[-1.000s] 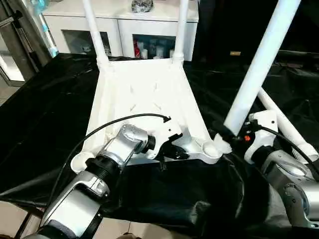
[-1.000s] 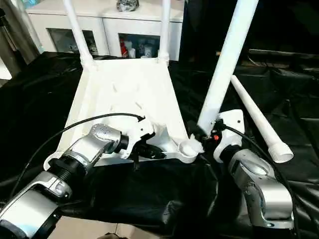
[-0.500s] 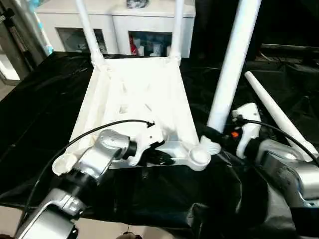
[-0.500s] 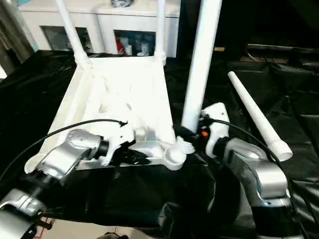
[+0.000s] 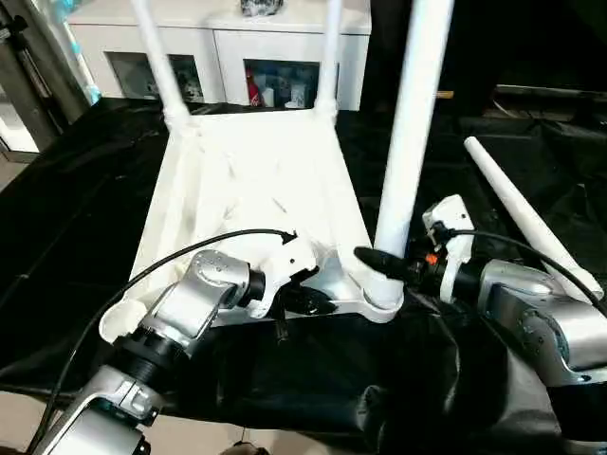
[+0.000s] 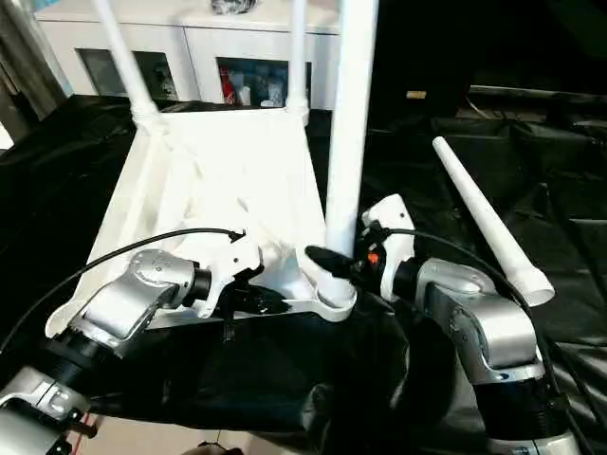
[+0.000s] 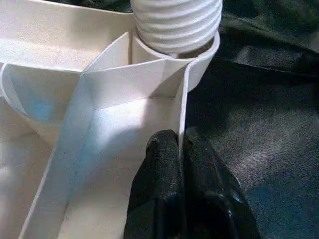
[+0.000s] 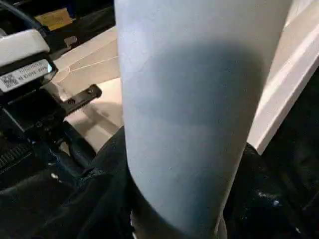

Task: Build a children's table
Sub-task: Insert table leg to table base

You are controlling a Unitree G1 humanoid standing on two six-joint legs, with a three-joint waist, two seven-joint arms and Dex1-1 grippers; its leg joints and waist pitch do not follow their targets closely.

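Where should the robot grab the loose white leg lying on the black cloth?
Probably around the middle of the loose leg, coming down from above with the claw turned across it. It lies flat on the black cloth, apart from the tabletop, so its upper side is free. It is a round tube that tapers toward its far end, so mid-length looks balanced.

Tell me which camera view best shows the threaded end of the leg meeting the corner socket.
The left wrist view: the leg's ribbed end sits at the mouth of the corner socket, close up. In the head views the right gripper partly hides that joint. The right wrist view shows the leg's smooth shaft.
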